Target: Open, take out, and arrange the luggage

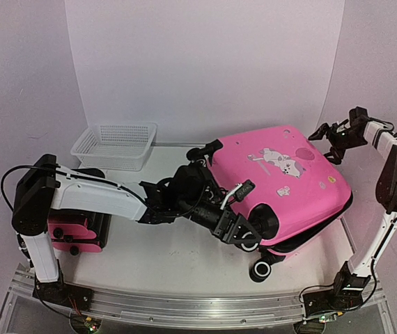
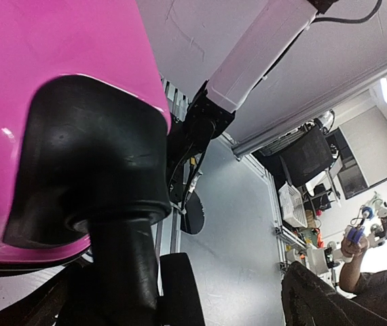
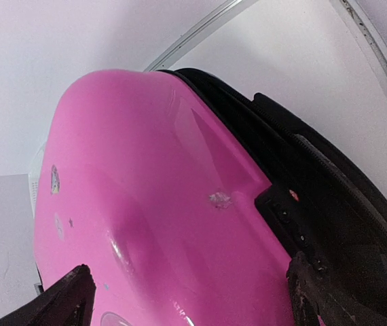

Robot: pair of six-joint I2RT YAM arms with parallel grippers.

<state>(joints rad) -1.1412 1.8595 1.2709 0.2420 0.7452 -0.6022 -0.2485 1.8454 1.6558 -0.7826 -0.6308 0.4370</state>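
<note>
Black wheel [image 1: 260,271] nearest; luggage [image 1: 303,188] glossy pink, cartoon stickers [image 1: 282,163], black trim [image 3: 248,122].

On the table [image 1: 164,257], the luggage [image 1: 289,181] lies toward three o'clock and the basket [image 1: 115,142] toward ten o'clock, well apart

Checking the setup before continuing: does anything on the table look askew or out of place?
The pink suitcase lies skewed diagonally, and its upper shell sits raised above the lower one along the right edge, leaving a black gap. The white mesh basket looks intact.
</note>
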